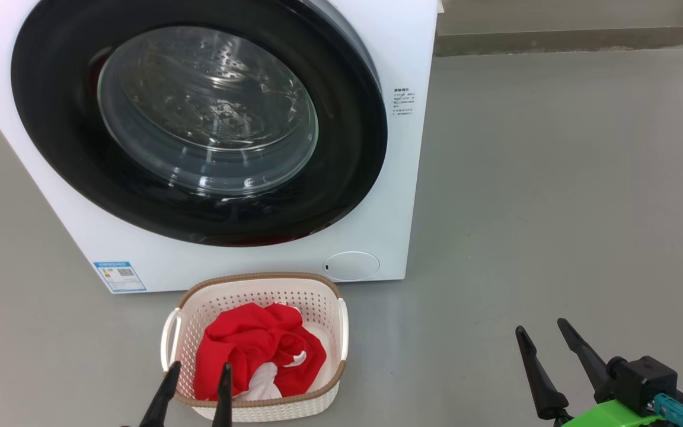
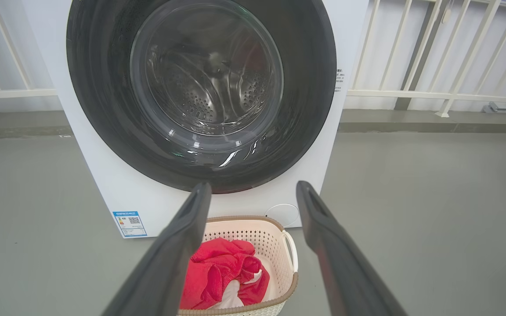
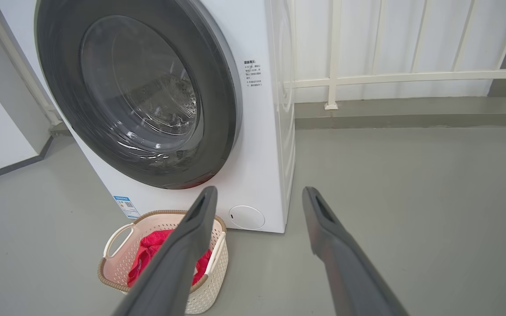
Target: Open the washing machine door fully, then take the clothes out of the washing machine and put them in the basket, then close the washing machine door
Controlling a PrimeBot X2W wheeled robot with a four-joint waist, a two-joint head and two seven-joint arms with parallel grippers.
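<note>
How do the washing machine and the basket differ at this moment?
The washing machine is big and smooth-sided, the basket small and perforated. The washing machine looks empty behind its shut door; the basket is open-topped and holds the clothes. Both are pale and stand on the floor.

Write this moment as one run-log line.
washing machine door shut; red clothes in basket; left gripper open, empty; right gripper open, empty

washing machine door (image 1: 199, 118) closed; red clothes (image 1: 252, 347) in basket (image 1: 318, 299) just before it
</note>
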